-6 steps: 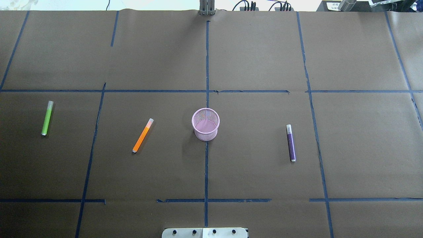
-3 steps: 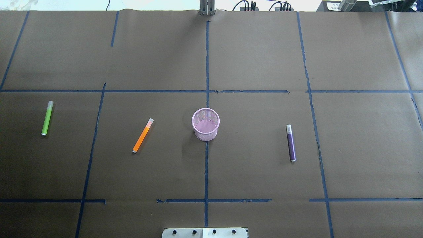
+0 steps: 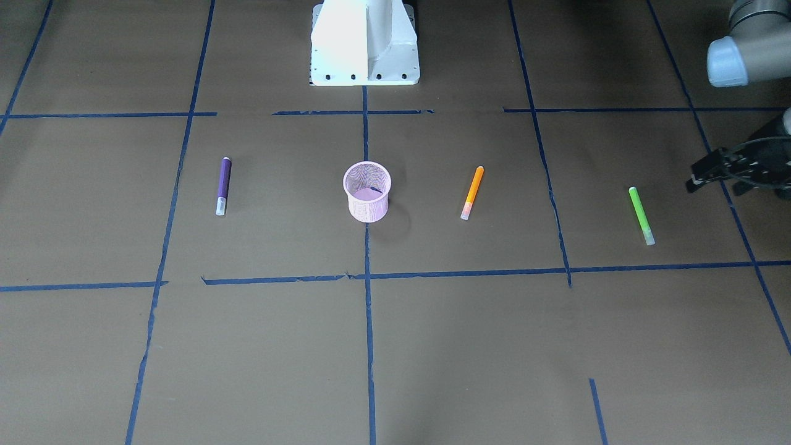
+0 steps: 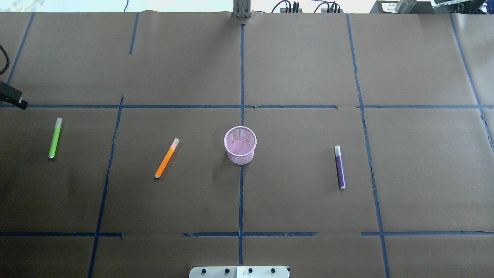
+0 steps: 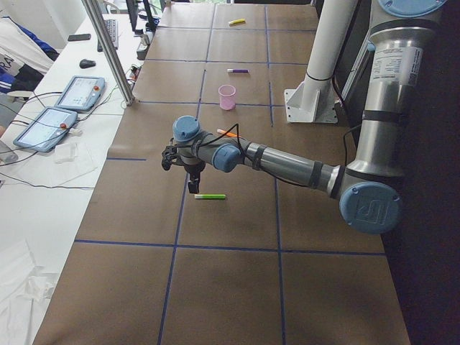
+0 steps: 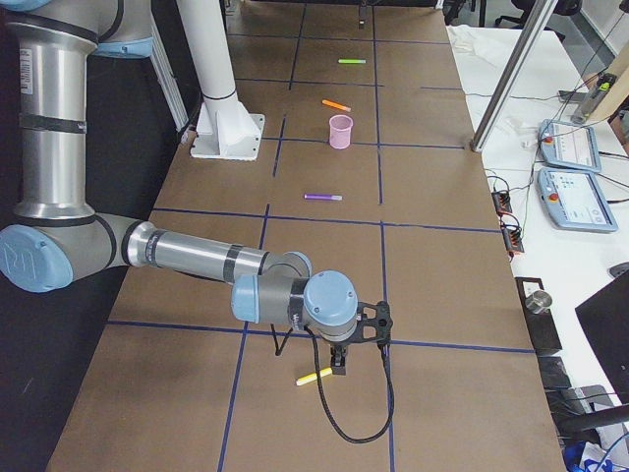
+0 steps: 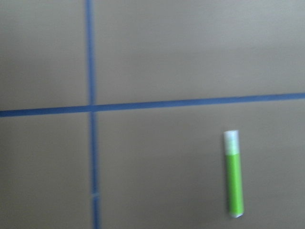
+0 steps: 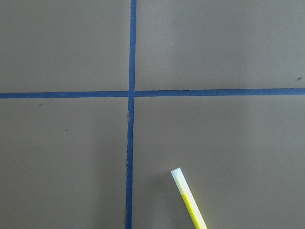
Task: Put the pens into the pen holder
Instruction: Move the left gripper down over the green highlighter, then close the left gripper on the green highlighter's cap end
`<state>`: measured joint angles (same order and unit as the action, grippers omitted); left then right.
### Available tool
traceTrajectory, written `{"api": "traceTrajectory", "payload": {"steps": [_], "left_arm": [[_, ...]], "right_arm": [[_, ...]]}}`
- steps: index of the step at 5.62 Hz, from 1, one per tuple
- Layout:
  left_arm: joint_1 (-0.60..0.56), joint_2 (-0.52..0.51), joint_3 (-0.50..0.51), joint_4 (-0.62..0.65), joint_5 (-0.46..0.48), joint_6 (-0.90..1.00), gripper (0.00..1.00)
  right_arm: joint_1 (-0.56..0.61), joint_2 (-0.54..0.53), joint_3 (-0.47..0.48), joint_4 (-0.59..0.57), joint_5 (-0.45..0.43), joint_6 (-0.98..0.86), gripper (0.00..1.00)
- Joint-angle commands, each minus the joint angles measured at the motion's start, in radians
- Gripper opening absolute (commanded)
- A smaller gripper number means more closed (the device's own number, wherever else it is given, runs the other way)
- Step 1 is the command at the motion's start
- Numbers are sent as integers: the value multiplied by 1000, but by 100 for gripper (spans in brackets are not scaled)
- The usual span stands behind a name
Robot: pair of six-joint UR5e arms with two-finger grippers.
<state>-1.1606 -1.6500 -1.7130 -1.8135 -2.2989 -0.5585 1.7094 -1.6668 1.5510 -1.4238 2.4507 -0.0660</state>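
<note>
Green pen (image 3: 641, 215) looks like the first target. In the front view it lies at about 8 o'clock from the left gripper (image 3: 717, 179), which is up off the table with its fingers spread and nothing in them. The holder (image 3: 368, 210) is empty, with the orange pen (image 3: 472, 193) at its 3 o'clock and the purple pen (image 3: 223, 185) at its 9 o'clock, both well apart from it.

Overhead is where the change shows. The left gripper has just poked in at the left edge, a spot that was bare half a second ago. The green pen is at its 4 o'clock. No pen has moved and neither has the holder, so this is probably the start of the first pick.

From the left side, the near arm reaches out low with its gripper just beside the green pen.

From the right side, the right gripper (image 6: 339, 364) hangs by a yellow pen (image 6: 314, 376) at the table's near end. It's spread.

The left wrist cam has the green pen at 4 o'clock and off-centre, so the arm likely needs to line up before dropping.

The right wrist cam has the yellow pen at 5 o'clock.
</note>
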Motion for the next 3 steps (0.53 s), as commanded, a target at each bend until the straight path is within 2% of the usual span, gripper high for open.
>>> {"api": "traceTrajectory", "payload": {"steps": [1,2,3], "left_arm": [[146,-5,77,-200,148,-208,100],[159,-5,169,-330,147,-224,100],[170,-10,193,-370,148,-215,100]], "right_arm": [[-5,4,0,3,2,0,100],[-5,4,0,3,1,0,100],[-7,4,0,3,1,2,100]]}}
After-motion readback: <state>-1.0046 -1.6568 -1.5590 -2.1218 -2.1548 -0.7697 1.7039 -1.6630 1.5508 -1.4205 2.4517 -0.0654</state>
